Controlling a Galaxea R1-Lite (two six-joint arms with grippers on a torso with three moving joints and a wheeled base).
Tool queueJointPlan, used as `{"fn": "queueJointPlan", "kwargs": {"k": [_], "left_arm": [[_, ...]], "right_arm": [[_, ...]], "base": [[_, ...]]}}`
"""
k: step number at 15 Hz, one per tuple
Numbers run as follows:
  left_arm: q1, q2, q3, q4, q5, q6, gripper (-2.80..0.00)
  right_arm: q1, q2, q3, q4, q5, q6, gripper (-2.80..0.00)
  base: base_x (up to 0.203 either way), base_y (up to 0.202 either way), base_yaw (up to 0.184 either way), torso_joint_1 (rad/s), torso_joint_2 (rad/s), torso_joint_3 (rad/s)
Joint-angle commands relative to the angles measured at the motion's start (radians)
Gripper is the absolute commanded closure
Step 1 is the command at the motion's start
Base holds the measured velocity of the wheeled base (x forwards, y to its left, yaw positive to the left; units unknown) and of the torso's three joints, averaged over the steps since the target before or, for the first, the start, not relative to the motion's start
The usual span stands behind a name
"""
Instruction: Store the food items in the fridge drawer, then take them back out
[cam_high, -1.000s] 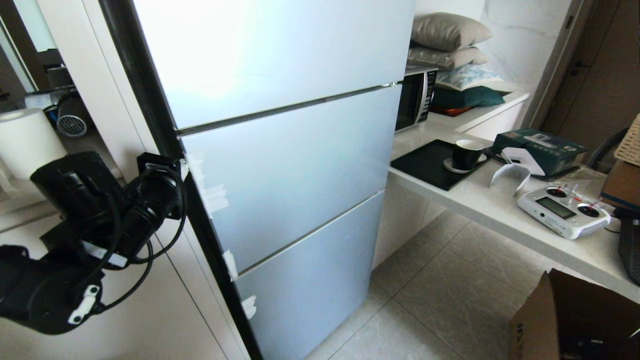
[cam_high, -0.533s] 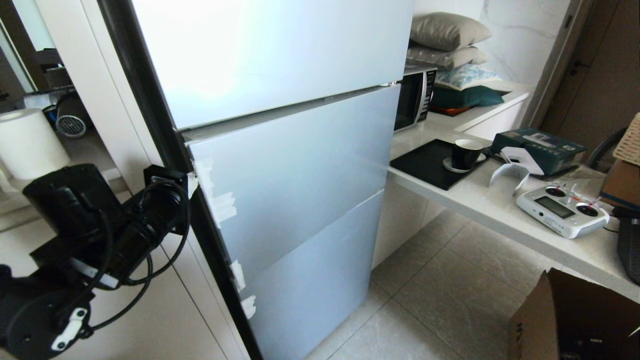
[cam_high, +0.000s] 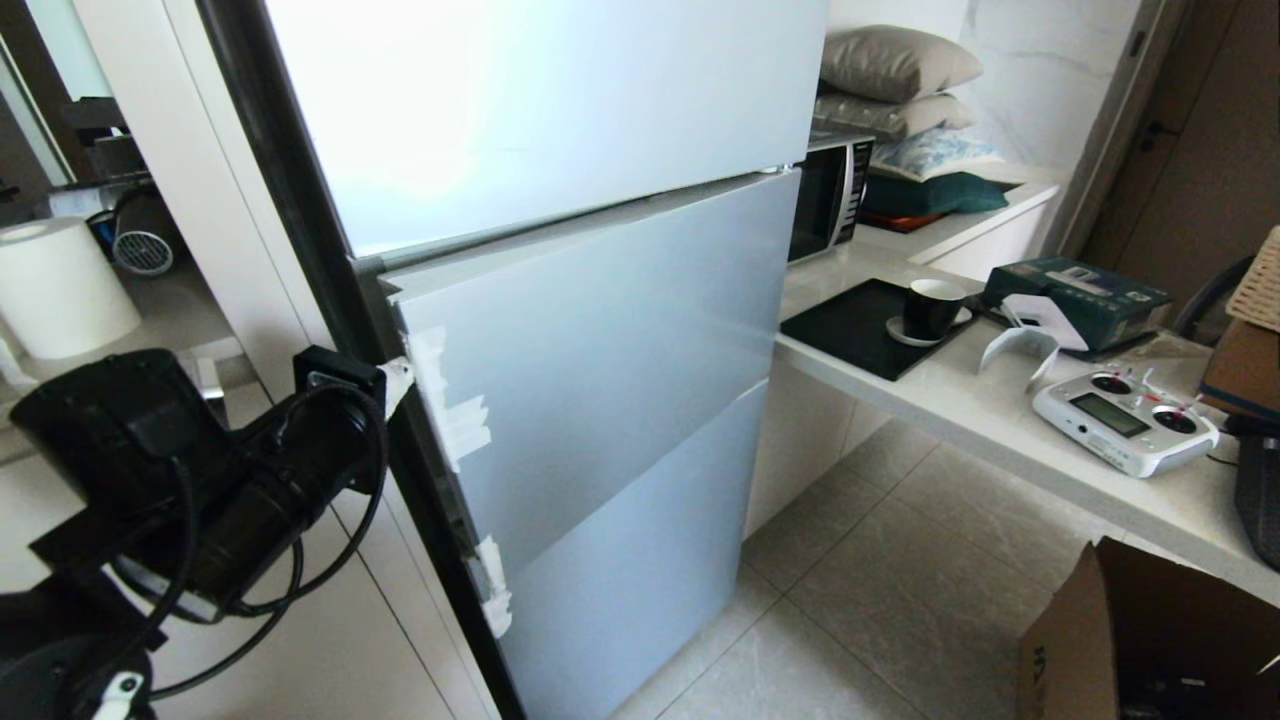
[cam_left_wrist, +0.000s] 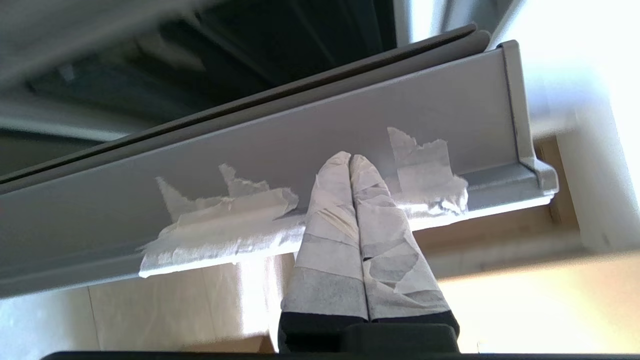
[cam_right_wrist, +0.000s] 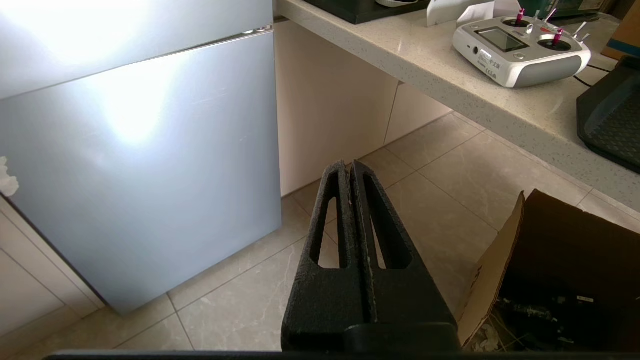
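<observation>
The food items are out of view, and the fridge drawer shows dimly behind the middle door. The middle fridge door (cam_high: 620, 340) stands slightly ajar, a gap showing along its top and left edge. My left gripper (cam_high: 398, 375) is shut with nothing between its taped fingers. Its tips are hooked against the inner side of that door's taped left edge (cam_left_wrist: 320, 125), where the left gripper (cam_left_wrist: 350, 157) shows in the wrist view. My right gripper (cam_right_wrist: 348, 165) is shut and empty, hanging parked above the floor in front of the bottom door (cam_right_wrist: 140, 175).
A white cabinet (cam_high: 330, 640) stands close behind my left arm. To the right, a counter (cam_high: 1000, 420) carries a remote controller (cam_high: 1125, 420), a cup (cam_high: 933, 308) and a microwave (cam_high: 830, 195). An open cardboard box (cam_high: 1130, 640) sits on the floor.
The middle door has swung out from shut to slightly ajar. My left arm has drawn down and toward me with its fingertips on the door's edge. The right arm has not moved.
</observation>
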Motion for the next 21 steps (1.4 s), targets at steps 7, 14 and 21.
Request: {"fn": "queueJointPlan", "kwargs": {"k": [7,14,21], "left_arm": [[-0.133,-0.081,0.097,-0.007,-0.105,0.058,0.00],[-0.189,-0.208,0.211,-0.007,-0.366,0.051,0.00],[-0.060,-0.559,0.004,0.461,-0.378,0.452,0.00]], "right_arm": [[0.002,0.000,0.000,0.000,0.000,0.000,0.00],[0.000,0.000,0.000,0.000,0.000,0.000,0.00],[0.000,0.000,0.000,0.000,0.000,0.000,0.00]], "base": [[0.000,0.000,0.000,0.000,0.00,0.000],[0.000,0.000,0.000,0.000,0.00,0.000],[0.000,0.000,0.000,0.000,0.00,0.000]]}}
